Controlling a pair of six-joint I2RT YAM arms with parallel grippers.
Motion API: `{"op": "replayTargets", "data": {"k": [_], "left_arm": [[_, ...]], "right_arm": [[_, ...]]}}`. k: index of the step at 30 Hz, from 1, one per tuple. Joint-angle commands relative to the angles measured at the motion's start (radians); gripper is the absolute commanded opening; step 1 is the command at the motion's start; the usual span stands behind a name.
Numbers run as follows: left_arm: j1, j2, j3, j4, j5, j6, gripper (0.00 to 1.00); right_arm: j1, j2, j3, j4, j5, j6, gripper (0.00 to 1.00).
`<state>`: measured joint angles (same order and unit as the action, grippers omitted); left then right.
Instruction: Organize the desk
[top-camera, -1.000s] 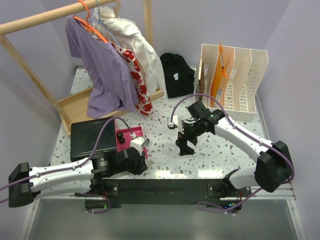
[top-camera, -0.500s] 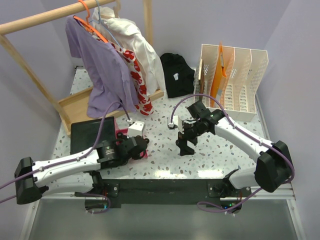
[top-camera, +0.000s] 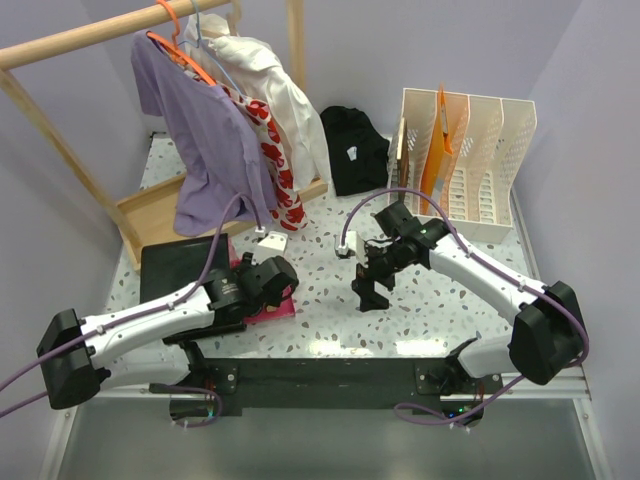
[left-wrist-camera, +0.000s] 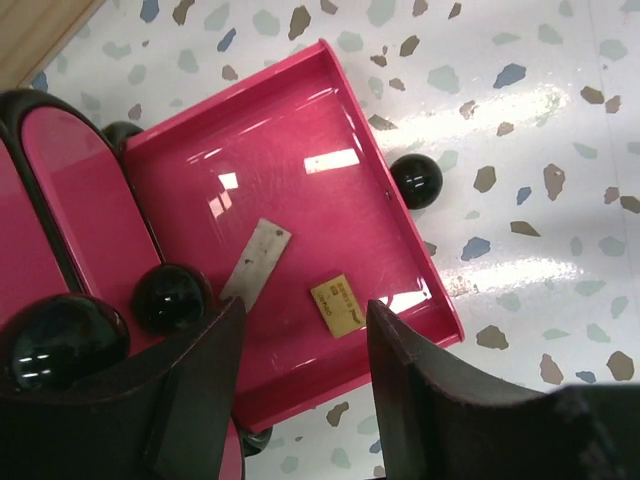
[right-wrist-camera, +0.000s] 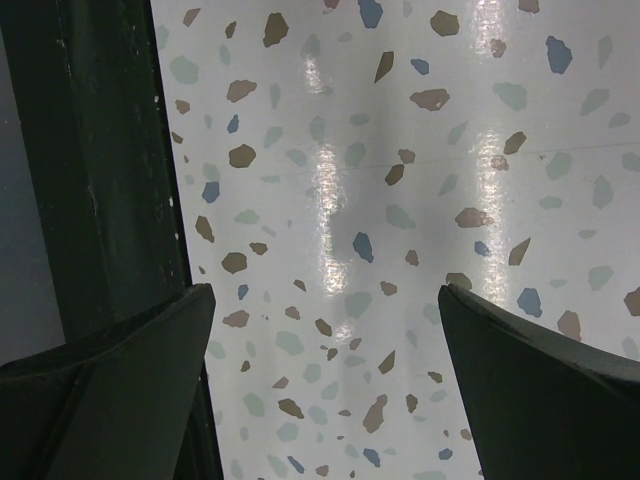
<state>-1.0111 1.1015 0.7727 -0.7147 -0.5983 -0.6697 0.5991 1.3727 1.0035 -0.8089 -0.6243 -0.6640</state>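
Chip (left-wrist-camera: 338, 303) in pink tray (left-wrist-camera: 270, 160), wrist-only

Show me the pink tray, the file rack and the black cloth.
pink tray (left-wrist-camera: 300, 215), left wrist view, bare floor of the tray.
file rack (top-camera: 480, 200), top view, its front wall.
black cloth (top-camera: 355, 150), top view, middle of the fabric.

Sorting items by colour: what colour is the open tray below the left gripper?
Glossy magenta-pink tray, seen best in the left wrist view.
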Motion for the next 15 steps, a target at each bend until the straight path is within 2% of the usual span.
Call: {"op": "replayTargets", "data": {"k": [1, 6, 9, 10, 13, 15], "left_arm": [[0.006, -0.011, 0.082, 0.018, 0.005, 0.059, 0.56], [0.008, -0.035, 0.076, 0.153, 0.112, 0.111, 0.52], [0.014, 0.007, 0.066, 0.247, 0.198, 0.116, 0.35], [0.014, 0.026, 0.068, 0.267, 0.228, 0.107, 0.23], [0.014, 0.112, 0.079, 0.325, 0.267, 0.070, 0.00], [0.014, 0.175, 0.085, 0.342, 0.269, 0.023, 0.00]], "right_arm": [[-0.004, -0.012, 0.020, -0.009, -0.025, -0.019, 0.99], [-0.005, -0.021, 0.020, -0.003, -0.005, -0.017, 0.99], [-0.012, -0.029, 0.018, 0.000, 0.000, -0.016, 0.99], [-0.016, -0.030, 0.017, 0.002, 0.001, -0.014, 0.99], [-0.021, -0.032, 0.018, 0.005, 0.005, -0.005, 0.99], [-0.027, -0.038, 0.018, 0.008, 0.011, -0.003, 0.99]]}}
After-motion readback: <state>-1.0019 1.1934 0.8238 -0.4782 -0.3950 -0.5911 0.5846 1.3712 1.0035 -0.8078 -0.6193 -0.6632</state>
